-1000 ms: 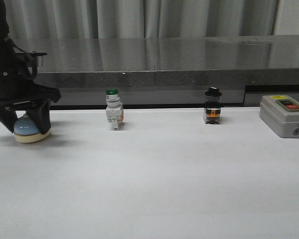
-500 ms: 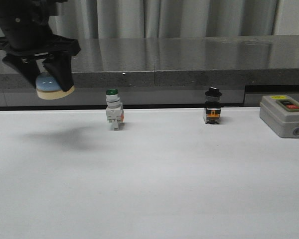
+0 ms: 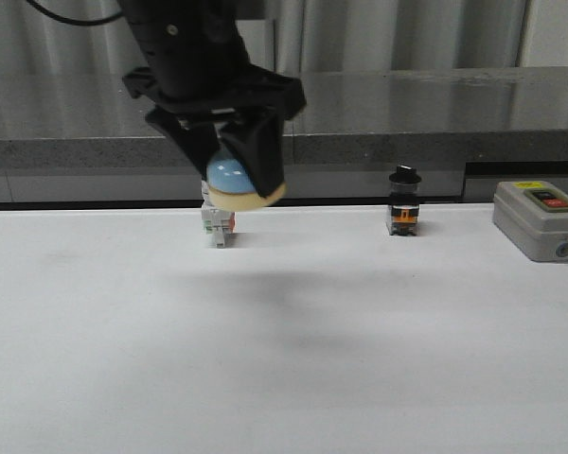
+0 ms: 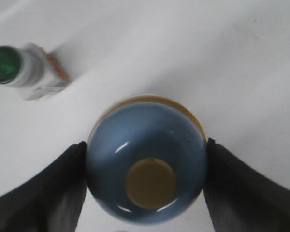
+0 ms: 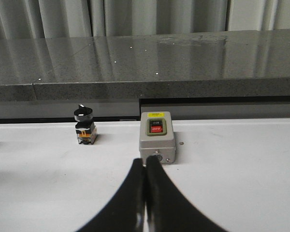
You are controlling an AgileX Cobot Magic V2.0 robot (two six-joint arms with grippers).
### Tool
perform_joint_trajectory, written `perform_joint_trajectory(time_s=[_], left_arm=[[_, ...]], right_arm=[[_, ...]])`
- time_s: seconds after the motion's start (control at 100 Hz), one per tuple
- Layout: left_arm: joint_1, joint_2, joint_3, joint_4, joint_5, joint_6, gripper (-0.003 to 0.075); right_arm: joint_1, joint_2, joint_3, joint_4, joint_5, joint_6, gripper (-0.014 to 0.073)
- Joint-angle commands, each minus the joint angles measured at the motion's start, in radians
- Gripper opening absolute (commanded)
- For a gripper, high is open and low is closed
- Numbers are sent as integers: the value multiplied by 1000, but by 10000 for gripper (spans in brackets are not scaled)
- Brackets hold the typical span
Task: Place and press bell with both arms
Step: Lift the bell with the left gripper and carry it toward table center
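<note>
My left gripper [image 3: 235, 170] is shut on the light-blue bell [image 3: 234, 180] with its cream base, and holds it in the air above the white table, in front of the green-capped switch [image 3: 216, 222]. In the left wrist view the bell [image 4: 146, 159] sits between the two dark fingers [image 4: 53, 186], its cream button facing the camera. My right gripper [image 5: 145, 164] is shut and empty, high over the table in front of the grey box [image 5: 157, 137]. The right arm does not show in the front view.
A black-capped switch [image 3: 404, 201] stands at the back middle right, also in the right wrist view [image 5: 84, 125]. The grey box with red and green buttons [image 3: 538, 219] is at the far right. The green-capped switch [image 4: 19, 72] shows in the left wrist view. A dark granite ledge [image 3: 360, 113] runs behind the table.
My left gripper has lifted the bell off the table at the far left and carried it right to the middle, in front of the green-capped switch.
</note>
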Motion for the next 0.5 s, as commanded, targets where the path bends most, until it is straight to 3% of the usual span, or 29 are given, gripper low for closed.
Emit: perform_joint_trajectory(time_s=[0.0, 0.49], left_arm=[[-48, -16, -30, -7, -40, 0, 239], [-92, 128, -30, -13, -79, 0, 260]], right_arm=[[-5, -12, -16, -9, -88, -5, -60], [-5, -12, -16, -9, -88, -5, -60]])
